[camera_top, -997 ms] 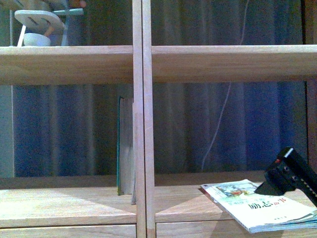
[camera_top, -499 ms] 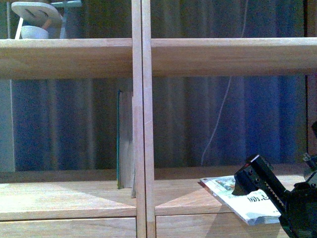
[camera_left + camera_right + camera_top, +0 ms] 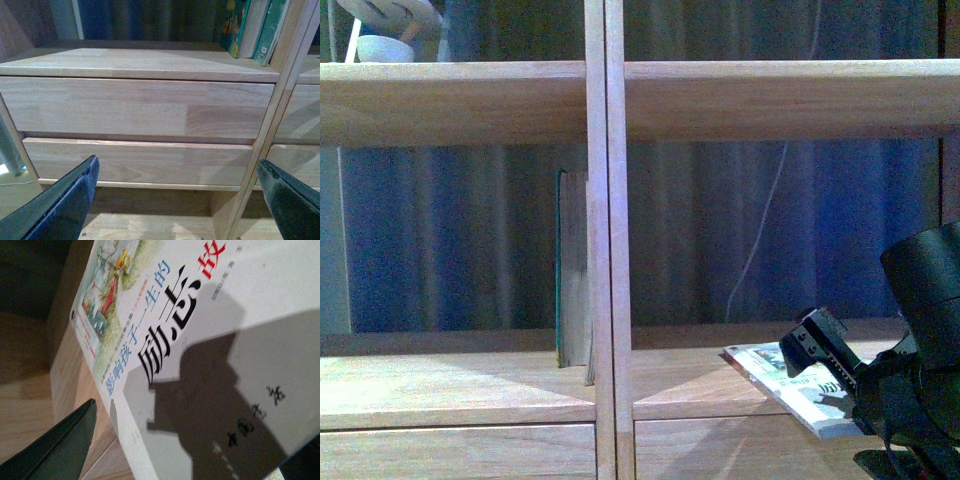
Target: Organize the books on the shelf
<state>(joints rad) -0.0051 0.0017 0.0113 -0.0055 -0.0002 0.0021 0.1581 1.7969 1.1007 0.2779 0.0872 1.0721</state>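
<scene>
Paperback (image 3: 768,372), white-covered, is lying flat on the floor of the lower right compartment of the shelf (image 3: 770,100). It is turned at an angle, with its near corner sticking out past the board's front edge. The right claw (image 3: 818,345) is hovering just over it, fingers spread wide and clamping nothing. In the right wrist view one dark finger (image 3: 60,447) is showing beside the book's edge, while the other is only peeking in at a corner. The claw's shadow is falling across the cover's white area below the big characters. The left claw (image 3: 177,167) is hanging released too, fingers far apart, facing two stacked drawer fronts (image 3: 135,107) in the left column and touching neither.

Further out, the teal book (image 3: 570,270) is standing upright in the lower left compartment, right against the central divider (image 3: 605,250). That divider is standing between it and the paperback. A dark blue curtain (image 3: 440,240) is showing through the shelf's open back, and a thin pale cord (image 3: 760,230) is hanging behind the right compartment. A white bowl (image 3: 382,47) is sitting on the upper left board.

The right arm's black bulk is hiding the paperback's right end. The frame is cutting off a pale shape above the bowl. Dim bluish light is blurring the finer detail.
</scene>
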